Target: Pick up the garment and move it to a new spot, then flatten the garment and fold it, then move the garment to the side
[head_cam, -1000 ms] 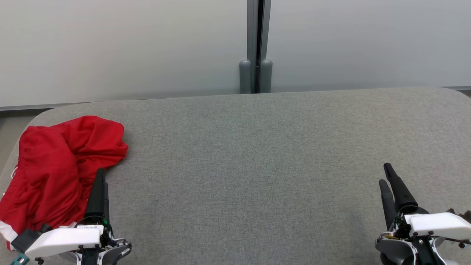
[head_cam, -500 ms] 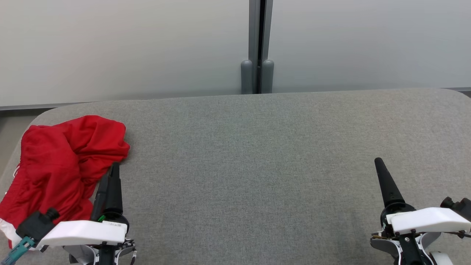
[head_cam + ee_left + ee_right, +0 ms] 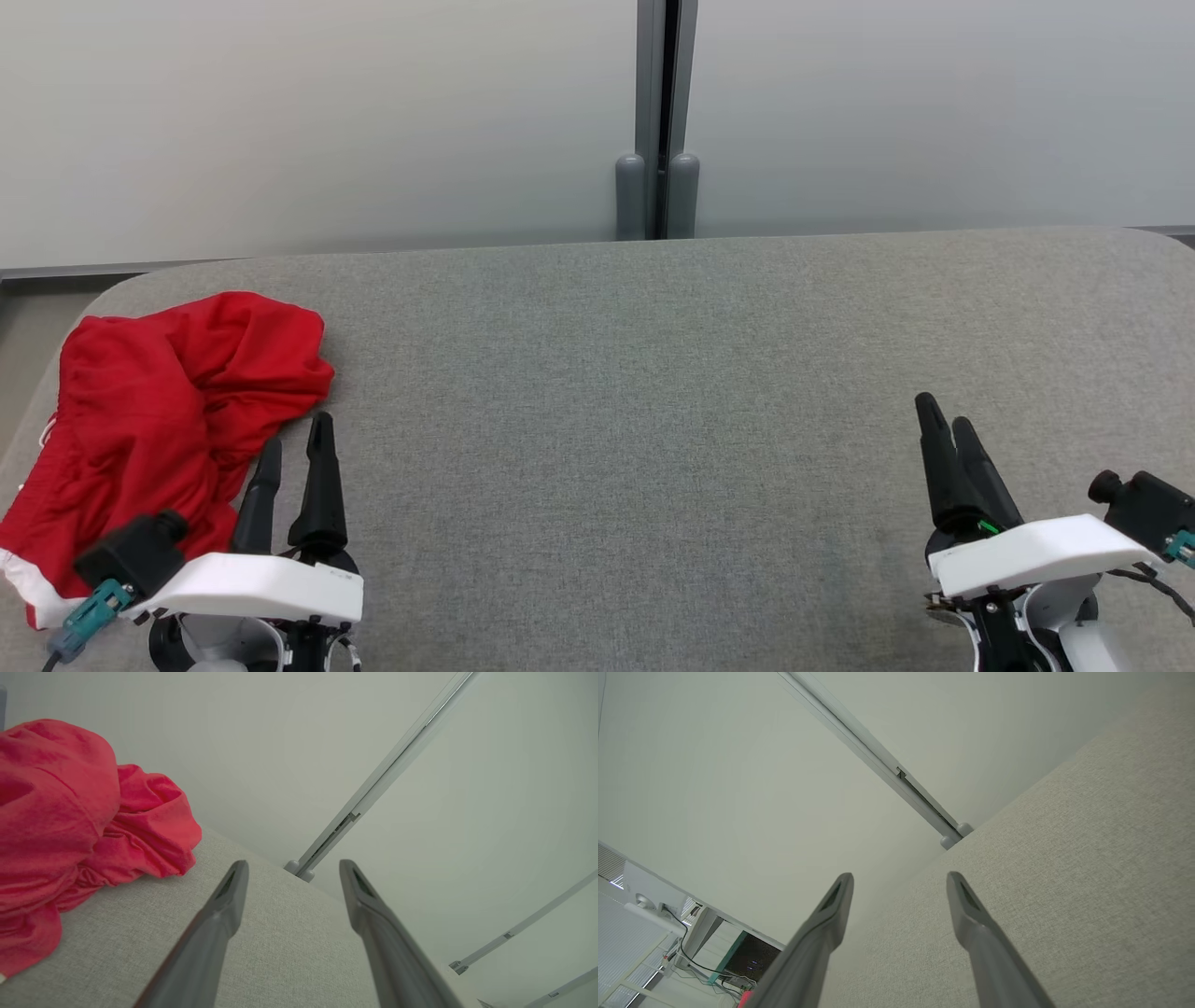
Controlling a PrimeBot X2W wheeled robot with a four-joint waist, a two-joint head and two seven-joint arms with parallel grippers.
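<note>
Grey fabric-topped table [image 3: 653, 373] stands against pale wall panels [image 3: 280, 121] split by a post [image 3: 658, 112].

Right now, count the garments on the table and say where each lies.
1. The red garment lies crumpled at the left end of the table, left of the left gripper. Anything bundled underneath it would be hidden.

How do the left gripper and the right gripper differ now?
The left gripper is beside the red garment; the right gripper is over bare grey table, far from it. In the head view the left gripper's fingers show a gap, the right gripper's overlap. Both are open and empty.
</note>
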